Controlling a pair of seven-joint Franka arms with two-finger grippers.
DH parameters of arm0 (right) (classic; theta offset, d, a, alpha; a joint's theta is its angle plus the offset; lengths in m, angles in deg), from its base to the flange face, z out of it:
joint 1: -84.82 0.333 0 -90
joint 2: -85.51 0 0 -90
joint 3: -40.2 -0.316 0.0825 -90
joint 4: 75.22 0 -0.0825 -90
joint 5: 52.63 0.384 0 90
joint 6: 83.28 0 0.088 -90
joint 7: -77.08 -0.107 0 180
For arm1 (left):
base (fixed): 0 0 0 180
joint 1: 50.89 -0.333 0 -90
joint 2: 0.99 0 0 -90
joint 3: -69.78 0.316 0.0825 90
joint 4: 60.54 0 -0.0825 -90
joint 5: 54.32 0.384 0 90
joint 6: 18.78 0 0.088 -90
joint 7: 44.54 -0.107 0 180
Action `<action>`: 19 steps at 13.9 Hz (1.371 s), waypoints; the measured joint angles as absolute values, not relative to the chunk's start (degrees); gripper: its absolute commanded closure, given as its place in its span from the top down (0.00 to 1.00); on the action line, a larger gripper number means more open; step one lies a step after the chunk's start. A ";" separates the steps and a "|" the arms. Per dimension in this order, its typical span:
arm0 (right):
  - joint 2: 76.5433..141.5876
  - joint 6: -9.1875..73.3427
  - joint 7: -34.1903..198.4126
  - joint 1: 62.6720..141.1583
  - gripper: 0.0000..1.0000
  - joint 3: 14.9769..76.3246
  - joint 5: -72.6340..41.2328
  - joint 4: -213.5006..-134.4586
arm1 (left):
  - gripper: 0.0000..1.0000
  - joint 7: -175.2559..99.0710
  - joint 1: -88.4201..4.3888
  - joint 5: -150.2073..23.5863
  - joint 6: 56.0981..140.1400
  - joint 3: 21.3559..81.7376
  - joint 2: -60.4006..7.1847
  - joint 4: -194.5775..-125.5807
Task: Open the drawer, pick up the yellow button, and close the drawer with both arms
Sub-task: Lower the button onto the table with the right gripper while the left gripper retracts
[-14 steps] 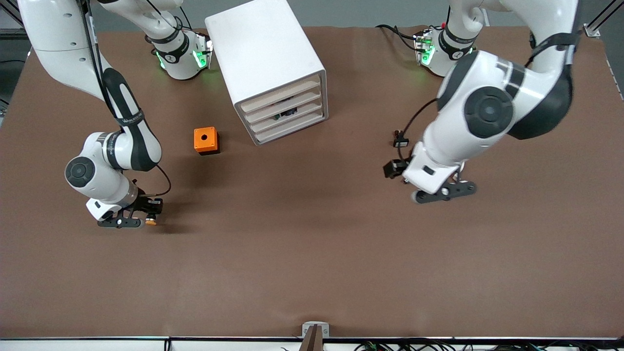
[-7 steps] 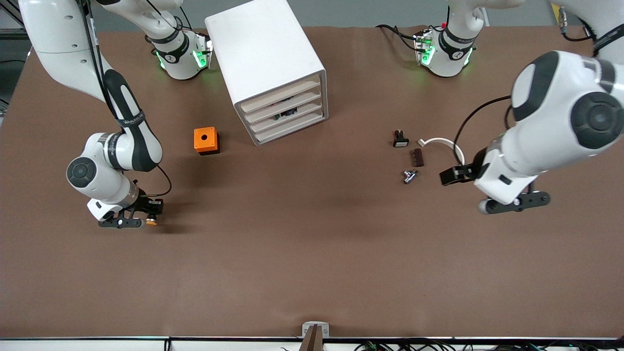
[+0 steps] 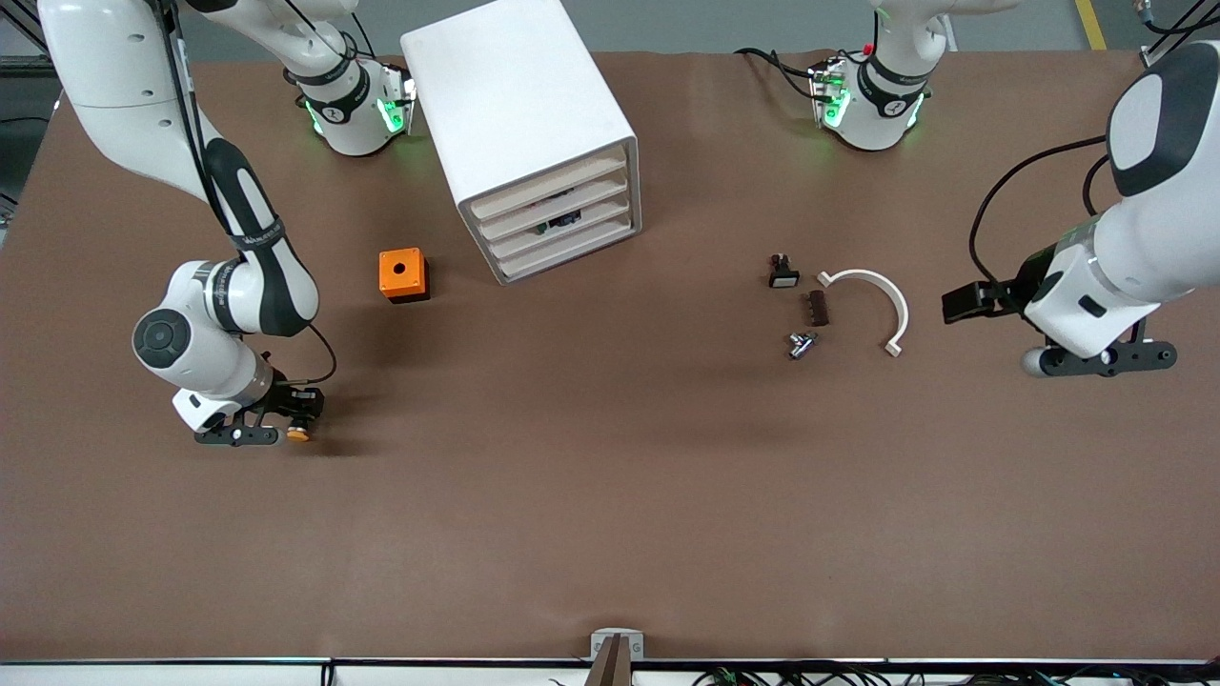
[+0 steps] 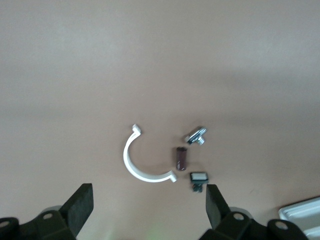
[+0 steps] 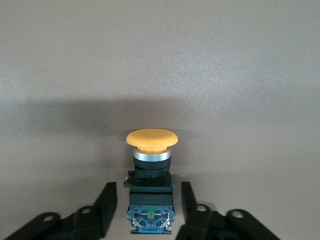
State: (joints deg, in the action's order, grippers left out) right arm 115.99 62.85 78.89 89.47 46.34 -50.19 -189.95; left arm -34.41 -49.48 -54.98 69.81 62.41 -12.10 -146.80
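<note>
**A:** Where is the button (image 3: 298, 434)?

**B:** On the table, toward the right arm's end, nearer the front camera than the orange cube (image 3: 402, 274). It lies between the fingers of the right gripper (image 3: 286, 419).

**A:** Is it clamped?

**B:** No. In the right wrist view the button (image 5: 150, 175) sits with a slim gap on each side; the fingers (image 5: 106, 207) flank its black body without touching, so the grip is released.

**A:** And the left gripper (image 3: 1096, 360)?

**B:** It hangs over the table at the left arm's end, jaws spread wide and holding nothing. That arm is moving.

**A:** What lies near it?

**B:** A white curved clip (image 3: 872, 295), a dark brown part (image 3: 818, 308), a small metal piece (image 3: 801, 344) and a black part with a white face (image 3: 782, 274), all close together. The left wrist view shows the clip (image 4: 142, 162) between its fingers' (image 4: 80, 205) line of sight, well apart from them.

**A:** The cabinet (image 3: 524, 124)?

**B:** It stands near the right arm's base. All the drawers (image 3: 558, 224) look pushed in.
</note>
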 measured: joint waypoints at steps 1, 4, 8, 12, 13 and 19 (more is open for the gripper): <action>115.99 62.88 78.89 89.47 1.00 46.33 -50.19 -189.95 | 0.99 -35.94 -49.39 -54.98 69.89 63.21 -10.48 -148.81; 116.00 62.97 78.89 89.47 1.00 46.34 -50.20 -189.95 | 0.99 -37.64 -49.16 -54.98 70.38 65.02 -7.20 -152.41; 116.03 63.09 78.89 89.47 1.00 46.34 -50.20 -189.96 | 0.99 -37.72 -48.96 -54.98 71.11 65.89 -4.44 -152.89; 116.03 63.08 78.89 89.47 1.00 46.31 -50.20 -189.94 | 0.99 -37.72 -48.96 -54.98 71.46 66.02 -0.61 -152.80; 116.02 63.09 78.89 89.48 1.00 46.27 -50.20 -189.87 | 0.99 -37.72 -48.96 -54.98 71.48 66.04 0.17 -152.74; 112.35 51.18 78.90 89.66 1.00 46.07 -50.20 -185.86 | 0.99 -37.69 -48.96 -54.98 71.64 66.10 1.09 -151.00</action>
State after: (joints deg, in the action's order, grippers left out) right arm 112.35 51.18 78.90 89.66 46.07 -50.20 -185.86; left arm -37.69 -48.96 -54.98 71.64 66.10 1.09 -151.00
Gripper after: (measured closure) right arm 0.000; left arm 0.004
